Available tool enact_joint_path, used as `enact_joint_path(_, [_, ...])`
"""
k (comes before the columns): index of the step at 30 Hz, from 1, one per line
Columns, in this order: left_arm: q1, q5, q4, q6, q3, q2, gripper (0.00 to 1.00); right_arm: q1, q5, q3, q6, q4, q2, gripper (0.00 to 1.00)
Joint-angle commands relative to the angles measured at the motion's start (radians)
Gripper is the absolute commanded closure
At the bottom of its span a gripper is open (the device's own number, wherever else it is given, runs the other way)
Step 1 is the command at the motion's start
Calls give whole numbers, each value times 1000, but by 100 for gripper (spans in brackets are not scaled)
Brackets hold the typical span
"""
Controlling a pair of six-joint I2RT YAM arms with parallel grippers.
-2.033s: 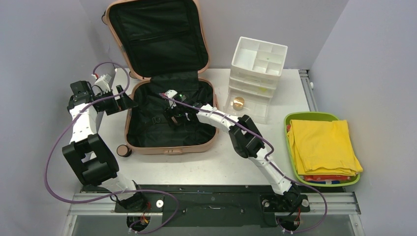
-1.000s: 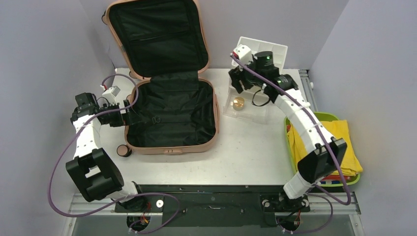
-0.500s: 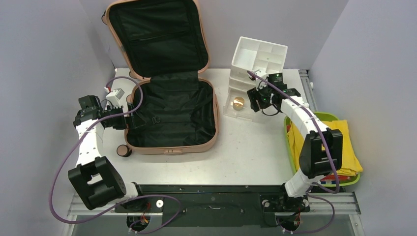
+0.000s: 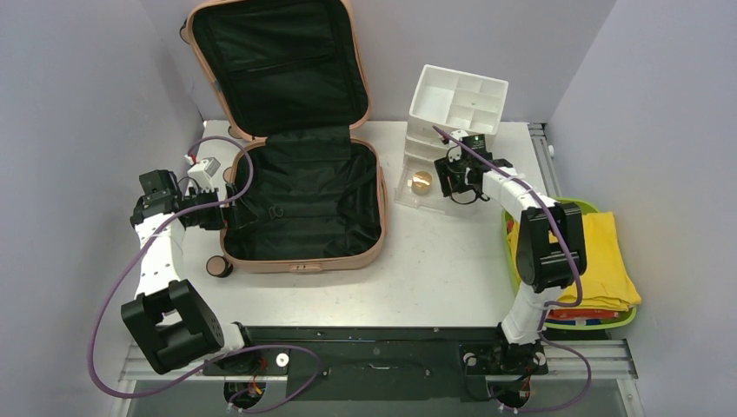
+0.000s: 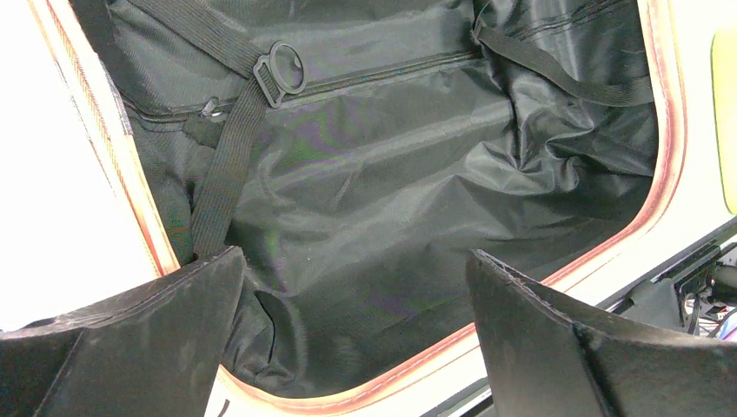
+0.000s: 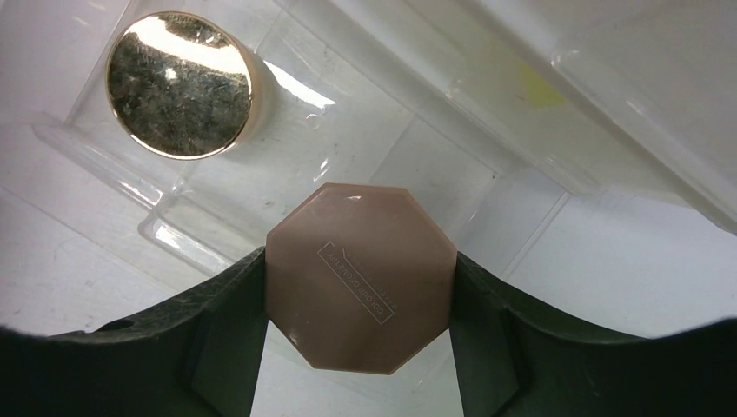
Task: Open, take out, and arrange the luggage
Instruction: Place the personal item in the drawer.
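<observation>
The luggage [image 4: 300,178], a salmon-pink hard-shell case, lies open at about 11 o'clock on the white worktop [image 4: 434,278]. Its lid [image 4: 278,61] stands up at the case's 12 o'clock edge, against the back wall. Both halves show black lining. In the lower half a loose strap with a ring buckle [image 5: 287,67] lies across the fabric; nothing else shows there.

The left jaws sit at the case's 9 o'clock rim, spread wide and grasping nothing. The left wrist view shows both fingers [image 5: 130,347] apart, with bare lining between them.

At 1 o'clock on the worktop stands a clear drawer stack [image 4: 434,195] with a white compartmented tray [image 4: 459,97] on top. The right jaws hang over its pulled-out clear drawer, clenched on a flat, pinkish-brown octagonal piece [image 6: 359,276] with small print on its face. I cannot tell whether the piece touches the drawer. A round gold disc [image 6: 178,84] lies in the same drawer, apart from the piece, at its 10 o'clock in the right wrist view.

At 4 o'clock a lime-green tray [image 4: 517,208] holds folded yellow cloth [image 4: 600,252] on top of other folded cloths.
</observation>
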Motion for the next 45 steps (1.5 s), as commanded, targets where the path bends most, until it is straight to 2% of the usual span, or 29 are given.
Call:
enact_joint_path(1, [-4, 7, 32, -1, 2, -23, 4, 14, 56, 1, 48, 88, 9, 61])
enact_joint_path(7, [-4, 5, 37, -5, -4, -18, 4, 28, 78, 14, 69, 88, 71, 57])
enact_joint_path(10, [-4, 5, 39, -5, -4, -18, 4, 33, 98, 40, 70, 57, 99, 51])
enact_joint_path(14, [-4, 3, 40, -3, -4, -18, 4, 39, 115, 45, 68, 54, 99, 36])
enact_joint_path(15, [-4, 3, 38, -2, -4, -19, 4, 40, 115, 43, 65, 54, 97, 28])
enact_joint_path(17, [-4, 4, 38, 1, -6, -21, 4, 39, 145, 42, 57, 50, 83, 20])
enact_joint_path(24, [-4, 2, 30, 12, -1, -25, 4, 42, 135, 46, -66, -16, -64, 16])
enact_joint_path(28, [-4, 5, 22, 18, 7, -27, 4, 64, 42, 2, -239, -68, -188, 16])
enact_joint_path(32, [-4, 9, 19, 18, 7, -26, 4, 85, -54, -80, -446, -100, -306, 26])
enact_joint_path(35, [-6, 8, 17, 18, 10, -25, 4, 102, -150, -120, -646, -170, -346, 40])
enact_joint_path(36, [-5, 7, 16, 20, 10, -25, 4, 114, -167, -141, -692, -184, -349, 48])
enact_joint_path(40, [-6, 0, 10, 23, 16, -27, 4, 152, -159, -179, -898, -239, -319, 78])
enact_joint_path(42, [-6, -7, 7, 24, 19, -28, 4, 175, -130, -192, -963, -234, -288, 87])
enact_joint_path(45, [-6, -13, 2, 28, 29, -28, 4, 215, -76, -219, -1021, -163, -230, 91])
